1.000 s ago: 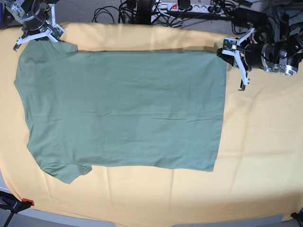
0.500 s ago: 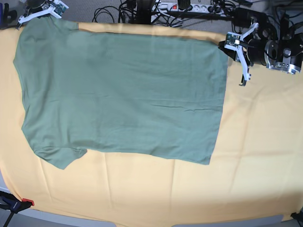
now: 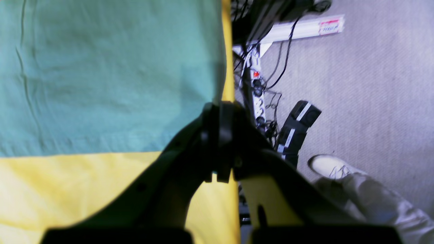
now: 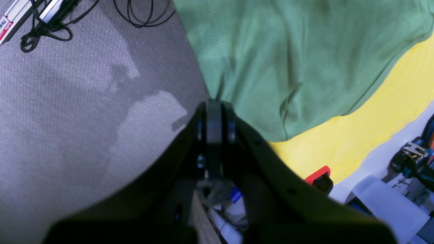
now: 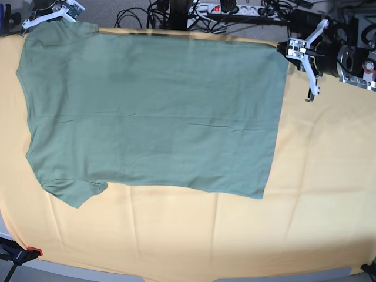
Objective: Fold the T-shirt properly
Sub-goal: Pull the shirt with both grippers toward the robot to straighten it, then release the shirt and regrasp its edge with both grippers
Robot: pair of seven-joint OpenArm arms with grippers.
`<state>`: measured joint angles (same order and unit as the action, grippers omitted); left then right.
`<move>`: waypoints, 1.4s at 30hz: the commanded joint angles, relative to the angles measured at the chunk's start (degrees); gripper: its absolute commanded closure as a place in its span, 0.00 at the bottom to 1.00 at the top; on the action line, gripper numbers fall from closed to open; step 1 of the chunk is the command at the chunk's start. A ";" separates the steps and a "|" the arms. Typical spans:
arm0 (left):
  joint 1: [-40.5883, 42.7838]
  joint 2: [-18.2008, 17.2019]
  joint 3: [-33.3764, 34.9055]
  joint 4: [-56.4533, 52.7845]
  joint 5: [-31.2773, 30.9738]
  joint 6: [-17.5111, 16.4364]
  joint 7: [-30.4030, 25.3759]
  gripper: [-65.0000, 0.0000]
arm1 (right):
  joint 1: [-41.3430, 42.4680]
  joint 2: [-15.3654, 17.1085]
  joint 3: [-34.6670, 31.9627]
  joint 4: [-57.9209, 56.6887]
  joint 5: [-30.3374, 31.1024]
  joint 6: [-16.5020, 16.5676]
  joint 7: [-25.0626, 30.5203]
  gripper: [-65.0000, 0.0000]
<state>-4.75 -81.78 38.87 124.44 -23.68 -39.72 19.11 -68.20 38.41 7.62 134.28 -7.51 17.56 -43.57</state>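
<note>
T-shirt (image 5: 153, 111) dragged farther back; left pincer (image 5: 292, 48) and right pincer (image 5: 54, 10) clenched on its corners

1 T-shirt (image 5: 153, 111), 1 yellow cloth (image 5: 317, 194), 2 grippers, 1 power strip (image 3: 256, 91).

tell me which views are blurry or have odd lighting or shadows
Base view: sharp, evenly lit, T-shirt creases clear. Left wrist view: the shut left gripper is a dark, out-of-focus silhouette, shading the shirt corner; yellow-orange cloth looks bright and washed out. Right wrist view: right gripper equally dark and soft; patchy shadows on the grey carpet.
</note>
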 commanded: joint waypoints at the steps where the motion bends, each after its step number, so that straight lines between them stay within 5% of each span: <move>1: -0.48 -1.20 -0.72 0.57 -0.61 -0.28 -0.63 1.00 | -0.66 0.48 0.42 0.72 -0.28 -0.28 0.00 1.00; 6: -0.52 -1.18 -0.74 0.52 -0.57 -0.28 -0.66 1.00 | -0.39 0.50 0.42 0.72 -2.62 -0.28 2.19 1.00; 13: -0.96 2.67 -0.74 0.52 4.15 -0.28 -0.66 1.00 | 4.13 0.50 0.42 0.72 -6.40 -3.72 18.05 1.00; 21: -1.01 8.81 -0.74 -3.32 13.25 11.61 -1.09 1.00 | 14.01 0.50 0.42 -2.21 -2.56 -3.58 23.87 1.00; 26: -1.01 14.45 -0.74 -9.60 15.58 13.60 -2.82 1.00 | 21.59 0.48 0.42 -10.08 1.75 0.46 26.10 1.00; 30: -1.16 17.90 -0.74 -14.69 16.24 20.79 -3.21 1.00 | 26.51 0.50 0.42 -15.41 1.75 -0.55 26.95 1.00; 38: -5.07 19.21 -0.74 -16.20 16.50 22.03 -2.16 1.00 | 33.59 0.48 0.42 -20.41 4.79 -1.20 27.93 1.00; 42: -5.46 19.21 -0.74 -16.20 16.63 25.81 -2.12 1.00 | 33.77 0.48 0.42 -20.41 4.72 -4.70 27.76 1.00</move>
<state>-9.26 -61.43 38.79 107.61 -7.03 -14.50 17.80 -34.59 38.04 7.55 113.19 -2.74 13.58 -16.71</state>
